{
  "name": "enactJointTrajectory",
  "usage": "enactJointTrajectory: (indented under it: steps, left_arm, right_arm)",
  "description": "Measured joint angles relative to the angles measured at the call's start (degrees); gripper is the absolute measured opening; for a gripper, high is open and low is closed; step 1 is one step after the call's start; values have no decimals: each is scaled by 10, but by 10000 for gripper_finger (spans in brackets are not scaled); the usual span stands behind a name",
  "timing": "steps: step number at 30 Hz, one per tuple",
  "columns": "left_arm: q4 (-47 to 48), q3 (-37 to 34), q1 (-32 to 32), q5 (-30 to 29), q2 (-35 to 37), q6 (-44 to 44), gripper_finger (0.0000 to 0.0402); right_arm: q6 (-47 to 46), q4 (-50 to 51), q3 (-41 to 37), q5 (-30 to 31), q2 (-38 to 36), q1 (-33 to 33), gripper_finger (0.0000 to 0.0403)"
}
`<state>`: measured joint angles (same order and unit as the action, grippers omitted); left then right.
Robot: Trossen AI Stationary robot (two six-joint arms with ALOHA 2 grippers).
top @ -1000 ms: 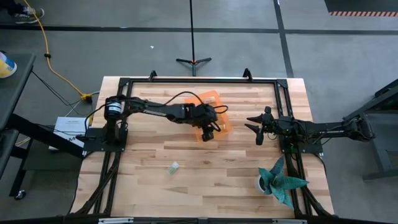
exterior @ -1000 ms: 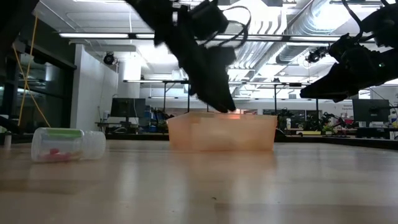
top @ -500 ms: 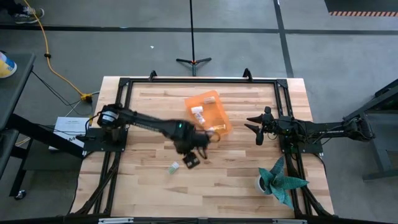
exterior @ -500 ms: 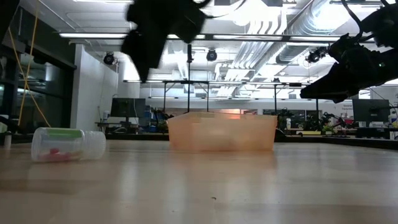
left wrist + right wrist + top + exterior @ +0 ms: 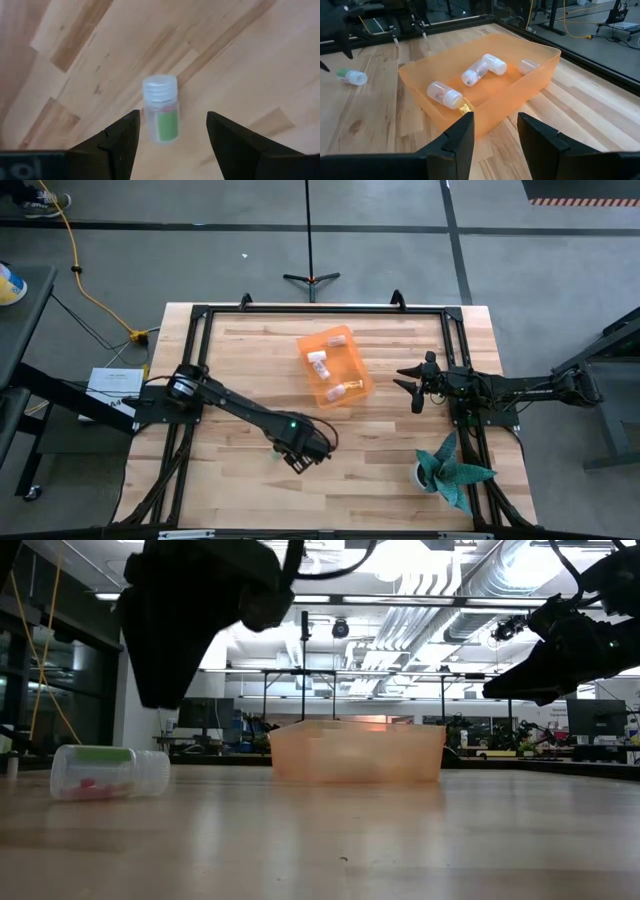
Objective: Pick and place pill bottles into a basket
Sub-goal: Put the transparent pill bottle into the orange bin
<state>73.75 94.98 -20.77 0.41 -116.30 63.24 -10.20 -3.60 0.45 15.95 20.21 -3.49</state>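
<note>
Hovering left hand [image 5: 170,132], fingers spread wide, empty, over lying green-labelled pill bottle [image 5: 161,108]

In the high view the left gripper [image 5: 297,457] covers most of the green-labelled bottle [image 5: 276,448], leaving a sliver at its 10 o'clock. In the low view the same arm's dark bulk runs off the top edge. Bottles inside the basket [image 5: 356,751] are a blur behind its orange wall
</note>
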Motion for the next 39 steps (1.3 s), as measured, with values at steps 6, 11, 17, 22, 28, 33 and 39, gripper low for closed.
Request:
enactJointTrajectory:
  steps: [6, 11, 17, 22, 28, 33, 39]
  left_arm:
    - [-2, 0, -2, 11, -30, 6, 264]
    - [15, -4, -3, 17, -40, 17, 264]
    - [-44, -47, -2, 55, -40, 19, 264]
    - [-63, -88, -3, 62, -40, 17, 264]
    - [-77, -99, -2, 63, -38, -29, 232]
    - [-72, -96, -2, 47, -38, -68, 179]
    - [-64, -72, 14, -32, -9, -132, 179]
  right_arm:
    - [0, 0, 0, 0, 0, 0, 142]
    - [1, 0, 0, 0, 0, 0, 142]
    - [1, 0, 0, 0, 0, 0, 142]
    - [1, 0, 0, 0, 0, 0, 142]
    - [1, 0, 0, 0, 0, 0, 142]
    - [1, 0, 0, 0, 0, 0, 142]
    - [1, 0, 0, 0, 0, 0, 142]
